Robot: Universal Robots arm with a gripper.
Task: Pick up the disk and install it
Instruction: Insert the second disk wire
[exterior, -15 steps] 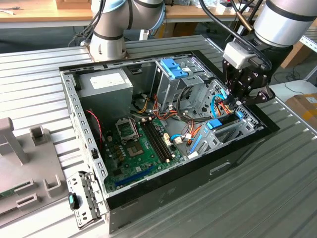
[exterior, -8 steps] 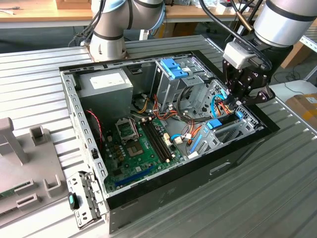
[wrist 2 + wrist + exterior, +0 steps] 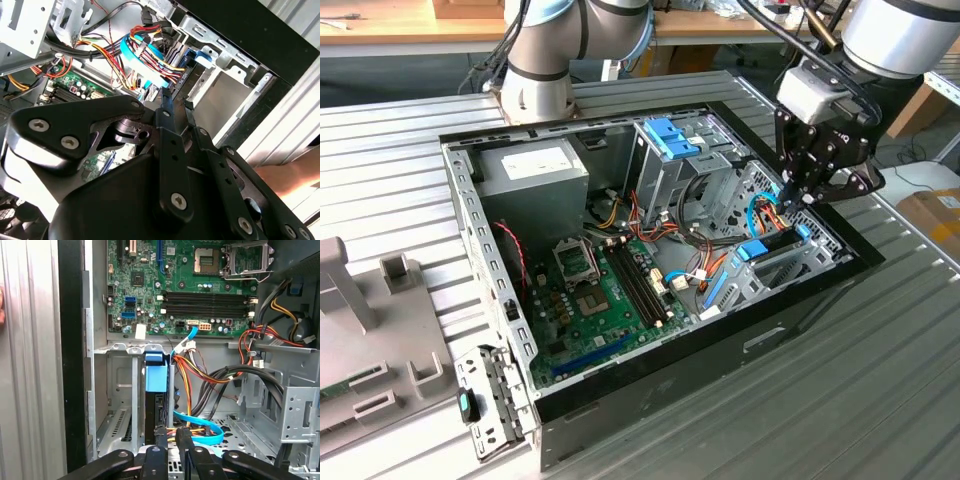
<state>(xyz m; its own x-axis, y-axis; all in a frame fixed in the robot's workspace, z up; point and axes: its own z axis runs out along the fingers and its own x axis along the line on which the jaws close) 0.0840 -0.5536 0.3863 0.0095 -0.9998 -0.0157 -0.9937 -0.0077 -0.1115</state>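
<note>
Disk (image 3: pixel 154 405), flat dark grey rigid drive with bright blue plastic rails: seated edge-on in drive bay of open computer case (image 3: pixel 800 330); black gripper (image 3: pixel 170 436) fingertips nearly closed at its rear edge, grasp unconfirmed. Judged dense, shock-sensitive; grip rails. Beyond: green motherboard (image 3: pixel 190 285).

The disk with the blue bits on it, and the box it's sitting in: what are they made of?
The disk looks like dark, matt metal or plastic; I can't tell which. Its blue end tab seems moulded plastic, judging by the uniform bright colour and soft sheen. The computer case looks like bare sheet steel: dull silver-grey, with folded edges and punched holes. The gripper reads as black, matt metal.
</note>
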